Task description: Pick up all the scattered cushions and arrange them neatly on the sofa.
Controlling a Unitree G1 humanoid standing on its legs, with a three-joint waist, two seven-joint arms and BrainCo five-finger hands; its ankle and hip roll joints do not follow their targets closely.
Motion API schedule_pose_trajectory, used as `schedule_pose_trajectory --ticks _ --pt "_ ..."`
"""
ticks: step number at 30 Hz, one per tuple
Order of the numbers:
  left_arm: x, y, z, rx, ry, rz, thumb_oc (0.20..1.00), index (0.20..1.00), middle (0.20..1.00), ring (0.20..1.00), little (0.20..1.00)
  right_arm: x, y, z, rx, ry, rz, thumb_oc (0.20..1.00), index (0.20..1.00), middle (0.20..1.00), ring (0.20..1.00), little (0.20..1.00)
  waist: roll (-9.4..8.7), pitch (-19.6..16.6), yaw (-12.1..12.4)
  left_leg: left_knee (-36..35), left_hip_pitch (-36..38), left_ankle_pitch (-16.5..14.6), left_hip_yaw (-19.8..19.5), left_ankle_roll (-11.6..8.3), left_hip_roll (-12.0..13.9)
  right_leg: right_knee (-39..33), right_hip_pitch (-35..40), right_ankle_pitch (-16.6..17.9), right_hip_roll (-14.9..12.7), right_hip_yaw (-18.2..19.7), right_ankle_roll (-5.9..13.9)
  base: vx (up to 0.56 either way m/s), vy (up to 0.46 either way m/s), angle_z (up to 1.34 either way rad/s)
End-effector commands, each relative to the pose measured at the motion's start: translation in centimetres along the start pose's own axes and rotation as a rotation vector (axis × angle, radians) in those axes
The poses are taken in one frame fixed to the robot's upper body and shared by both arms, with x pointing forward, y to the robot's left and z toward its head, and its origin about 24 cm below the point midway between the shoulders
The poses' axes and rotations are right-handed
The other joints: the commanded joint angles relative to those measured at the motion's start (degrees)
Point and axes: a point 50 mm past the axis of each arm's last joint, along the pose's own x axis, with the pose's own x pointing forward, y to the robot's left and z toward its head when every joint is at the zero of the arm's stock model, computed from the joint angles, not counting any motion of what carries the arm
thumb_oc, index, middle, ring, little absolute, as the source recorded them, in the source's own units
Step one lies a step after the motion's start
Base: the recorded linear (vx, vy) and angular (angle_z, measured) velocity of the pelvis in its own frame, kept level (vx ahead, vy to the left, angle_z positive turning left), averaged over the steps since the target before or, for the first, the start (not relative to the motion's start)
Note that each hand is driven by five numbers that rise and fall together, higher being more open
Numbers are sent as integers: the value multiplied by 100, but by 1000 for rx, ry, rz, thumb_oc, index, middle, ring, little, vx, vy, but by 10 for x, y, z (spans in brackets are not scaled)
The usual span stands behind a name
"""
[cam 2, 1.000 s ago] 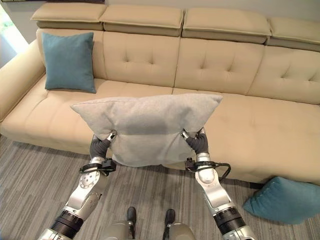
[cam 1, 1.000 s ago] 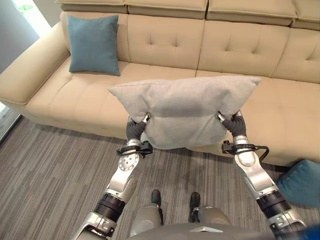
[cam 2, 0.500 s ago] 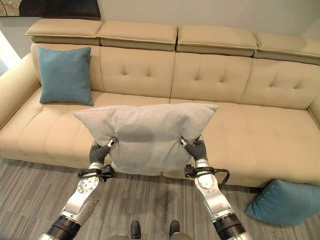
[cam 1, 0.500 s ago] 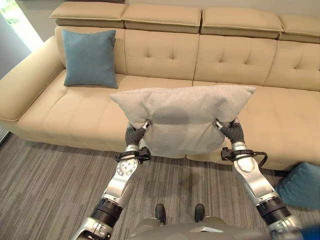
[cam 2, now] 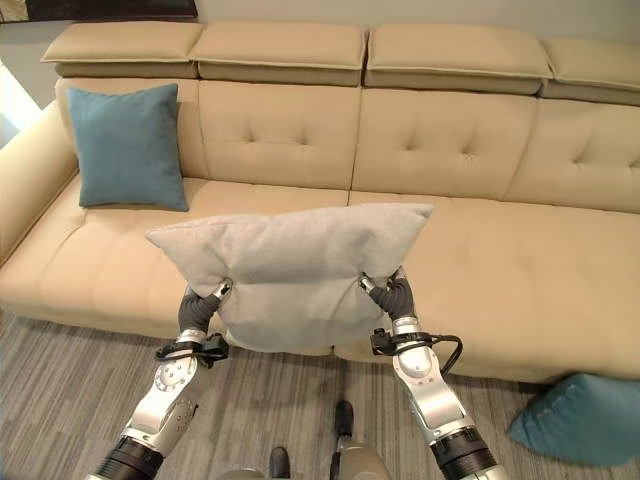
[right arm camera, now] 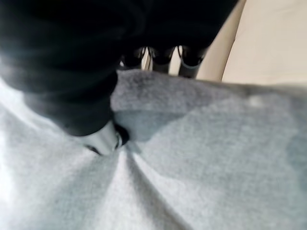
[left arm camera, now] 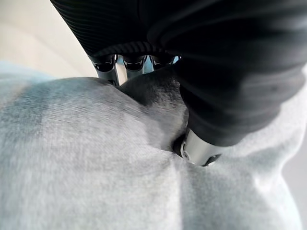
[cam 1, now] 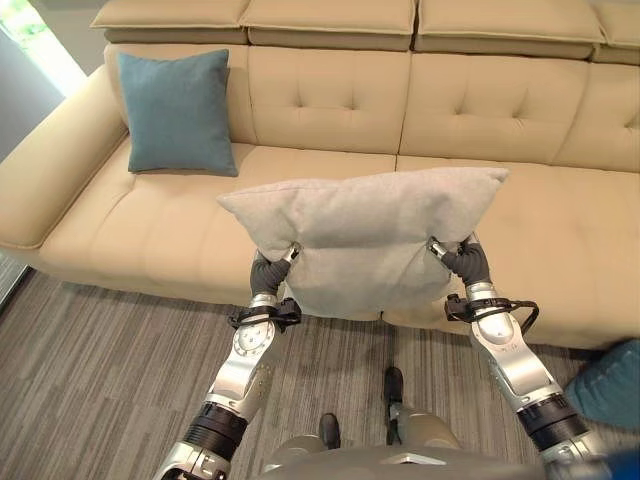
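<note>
You have the grey cushion held up in the air between both hands, in front of the sofa's front edge and over the middle seats, its long side roughly level and its upper corners flaring out wider than the pinched lower part. Your left hand grips its lower left side: in the left wrist view the thumb digs into the fabric and the fingers curl over the fold behind it. Your right hand grips the lower right side the same way, thumb pressed into a crease and fingers wrapped round the back of the cloth.

Behind the grey cushion runs the beige sofa, tufted along its back. A blue cushion stands upright against the backrest at the sofa's left end, just beside the left armrest. Another blue cushion lies on the grey striped floor by the sofa's right front, well apart from your right arm.
</note>
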Motion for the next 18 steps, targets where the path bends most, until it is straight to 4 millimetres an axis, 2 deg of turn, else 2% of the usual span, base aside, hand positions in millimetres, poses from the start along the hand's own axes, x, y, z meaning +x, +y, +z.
schedule_pose_trajectory --ticks 1,3,5,6,7,9,13,14,15,17,18 --pt "8 -38 42 -45 -208 -222 200 200 200 200 200 10 2 52 101 -265 15 200 200 200 200 200 -176 -331 -165 687 -465 -189 78 -73 142 593 395 -1018 -100 121 564 113 -34 3" --pt "7 -38 39 -27 -195 -225 200 200 200 200 200 10 0 52 106 -263 7 200 200 200 200 200 -222 -341 -117 395 -677 -152 65 12 139 568 482 -1080 -85 125 561 160 -16 23" --pt "8 -39 41 -12 -200 -226 200 200 200 200 200 11 0 52 134 -260 -5 200 200 200 200 200 -188 -346 -18 -149 -941 365 -90 -40 226 553 635 -1232 29 163 536 181 14 10" --pt "8 -39 41 -11 -200 -226 200 200 200 200 200 11 0 52 135 -260 -5 200 200 200 200 200 -194 -345 -22 -170 -930 378 -94 -43 220 557 636 -1239 23 159 534 161 46 -7" --pt "8 -39 45 -23 -215 -215 200 200 200 200 200 12 1 53 183 -257 -14 200 200 200 200 200 -182 -300 64 -334 -1173 616 -213 -102 256 586 767 -1359 82 270 498 259 115 -15" --pt "5 -36 43 -16 -211 -213 200 200 200 200 200 10 3 52 182 -258 3 200 200 200 200 200 -116 -430 56 -739 -858 646 -255 -65 238 717 825 -1452 84 335 526 303 155 -14" --pt "5 -35 45 1 -219 -223 200 200 200 200 200 10 5 53 178 -263 17 200 200 200 200 200 -108 -541 76 -955 -450 549 -146 59 108 941 847 -1519 -21 461 597 199 170 -56" --pt "5 -34 50 5 -237 -223 200 200 200 200 200 12 7 56 184 -273 26 200 200 200 200 200 -78 -519 93 -986 -298 455 -80 162 58 1332 705 -1486 -94 540 694 115 162 -41" --pt "5 -34 50 5 -237 -223 200 200 200 200 200 12 7 56 184 -273 26 200 200 200 200 200 -79 -519 97 -987 -296 455 -76 162 58 1336 703 -1488 -95 544 694 101 225 -45" --pt "5 -30 56 17 -264 -217 200 200 200 200 200 16 15 65 193 -307 57 200 200 200 200 200 8 -413 129 -1003 -172 356 47 327 41 2168 272 -1298 -238 570 856 51 157 -27" --pt "5 -30 56 18 -264 -216 200 200 200 200 200 16 15 65 194 -307 58 200 200 200 200 200 2 -414 139 -1004 -173 356 61 330 38 2194 252 -1307 -242 586 858 29 104 -36"
